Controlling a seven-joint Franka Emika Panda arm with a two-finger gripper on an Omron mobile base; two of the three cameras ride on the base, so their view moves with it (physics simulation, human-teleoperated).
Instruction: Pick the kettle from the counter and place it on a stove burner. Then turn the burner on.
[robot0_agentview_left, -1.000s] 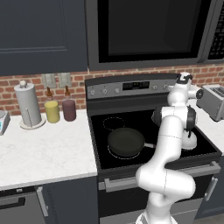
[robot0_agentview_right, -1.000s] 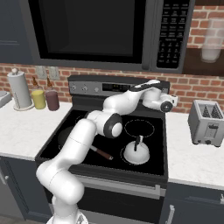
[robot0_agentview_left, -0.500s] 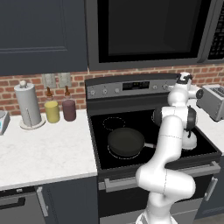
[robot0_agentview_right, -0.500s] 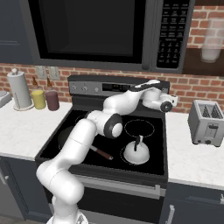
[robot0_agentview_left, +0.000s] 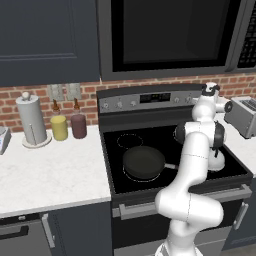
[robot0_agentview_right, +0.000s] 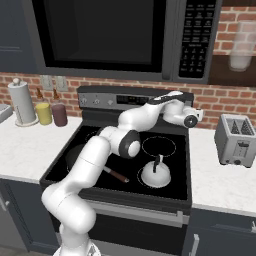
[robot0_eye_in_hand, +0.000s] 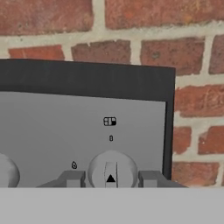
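From the left base view, the kettle (robot0_agentview_left: 217, 159) sits on the black cooktop (robot0_agentview_left: 150, 140), mostly hidden behind the arm, right of the frying pan (robot0_agentview_left: 144, 163). From the right base view, the kettle (robot0_agentview_right: 155, 173) stands on the front right stove burner (robot0_agentview_right: 156, 181), with the toaster (robot0_agentview_right: 235, 139) on the counter (robot0_agentview_right: 220, 175) beyond. In the hand view, the gripper (robot0_eye_in_hand: 110, 178) straddles the rightmost knob (robot0_eye_in_hand: 111, 170) of the control panel, a fingertip close on each side; whether they pinch it I cannot tell.

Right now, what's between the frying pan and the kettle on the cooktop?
In the right base view the frying pan has its brown handle pointing toward the kettle; past the handle's tip is only bare black cooktop.
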